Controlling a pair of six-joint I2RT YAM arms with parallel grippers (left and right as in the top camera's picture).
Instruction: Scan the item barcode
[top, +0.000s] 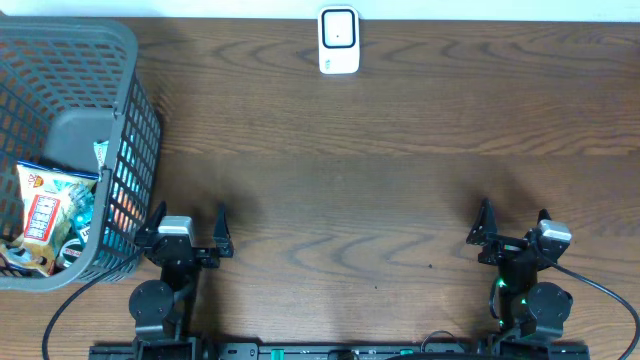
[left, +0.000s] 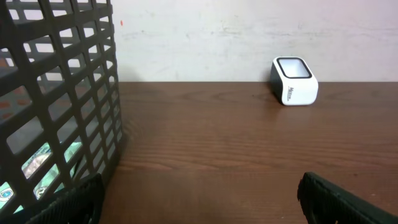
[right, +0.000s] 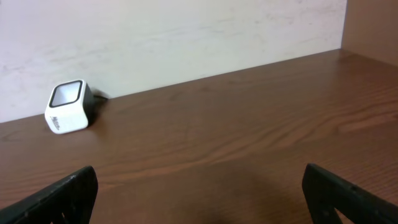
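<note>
I have left gripper (top: 188, 224) and right gripper (top: 513, 222) both wide open, empty, at the near edge of the counter (top: 350, 200); the snack bag (top: 45, 205) lies in the basket (top: 122, 45) far left, likely light, crinkly, slick, so I'd pinch its top seam; barcode unseen, its lower end buried among other packets (top: 18, 260).

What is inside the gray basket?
The basket holds a yellow-and-white snack bag lying on top of other packets. Whatever is underneath them is covered, so I cannot tell.
</note>
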